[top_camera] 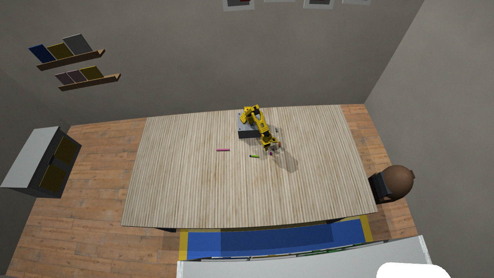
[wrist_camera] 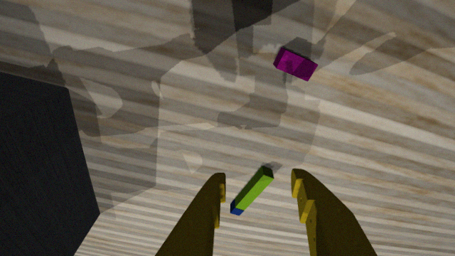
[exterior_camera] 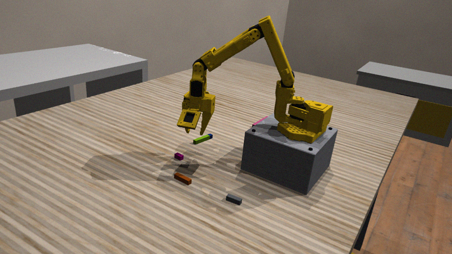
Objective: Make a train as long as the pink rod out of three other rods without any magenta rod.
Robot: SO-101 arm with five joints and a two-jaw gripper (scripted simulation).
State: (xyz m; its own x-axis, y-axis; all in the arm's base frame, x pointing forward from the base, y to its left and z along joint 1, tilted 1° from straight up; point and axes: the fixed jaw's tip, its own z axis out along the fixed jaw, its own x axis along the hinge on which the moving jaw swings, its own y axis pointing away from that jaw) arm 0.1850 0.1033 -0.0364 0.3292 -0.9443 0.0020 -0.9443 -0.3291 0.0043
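The lime rod (top_camera: 255,156) (exterior_camera: 201,139) (wrist_camera: 254,188) lies flat, one end against the blue rod (top_camera: 250,155) (exterior_camera: 210,136) (wrist_camera: 236,209), in one line. The orange rod (top_camera: 279,144) (exterior_camera: 182,178) and the grey rod (top_camera: 276,130) (exterior_camera: 234,199) lie apart from them and from each other. The pink rod (top_camera: 222,150) (exterior_camera: 260,121) lies to the left in the top view, partly hidden behind the base in the exterior view. My gripper (top_camera: 266,149) (exterior_camera: 194,132) (wrist_camera: 258,173) is open a little and empty, above the table near the magenta rod.
The magenta rod (top_camera: 270,153) (exterior_camera: 178,156) (wrist_camera: 296,64) lies between the lime and orange rods, touching neither. The arm's grey base block (top_camera: 248,133) (exterior_camera: 276,165) (wrist_camera: 43,149) stands near the table's wall-side edge. The arm's shadow falls around the magenta rod.
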